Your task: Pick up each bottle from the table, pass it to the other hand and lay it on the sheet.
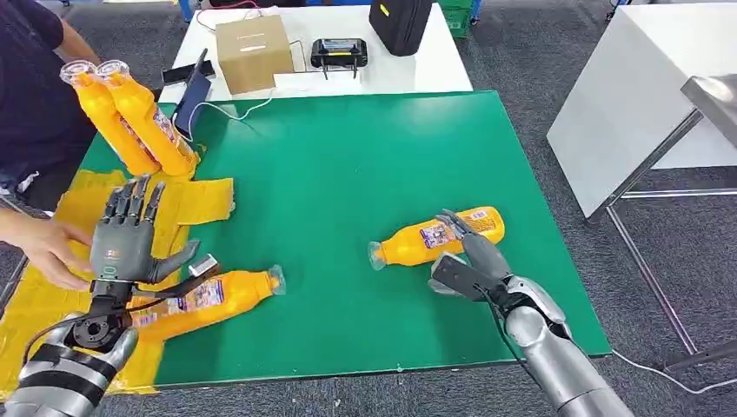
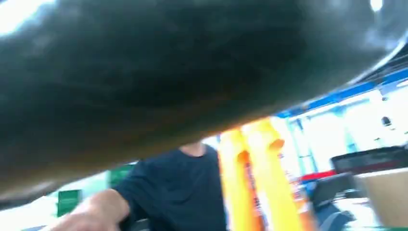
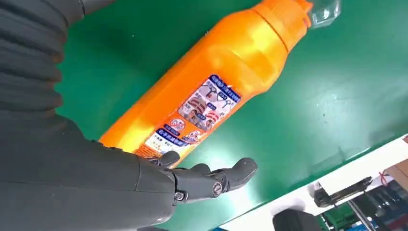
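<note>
An orange bottle (image 1: 434, 236) (image 3: 216, 72) lies on its side on the green mat (image 1: 348, 156), its cap end pointing to my left. My right hand (image 1: 469, 261) (image 3: 144, 183) is at its base end, with the fingers stretched out alongside the bottle and not closed round it. A second orange bottle (image 1: 209, 300) lies partly on the yellow sheet (image 1: 204, 200) at the near left. Above it my left hand (image 1: 126, 234) is raised, its fingers spread and holding nothing. Two more orange bottles (image 1: 130, 117) (image 2: 255, 183) stand upright at the sheet's far end.
A person in a dark shirt (image 2: 178, 192) stands at the left, one hand (image 1: 48, 252) raised close to my left hand. Beyond the mat are a cardboard box (image 1: 252, 52), a black controller (image 1: 339, 52) and a black bag (image 1: 400, 24). A white table (image 1: 643, 104) stands at the right.
</note>
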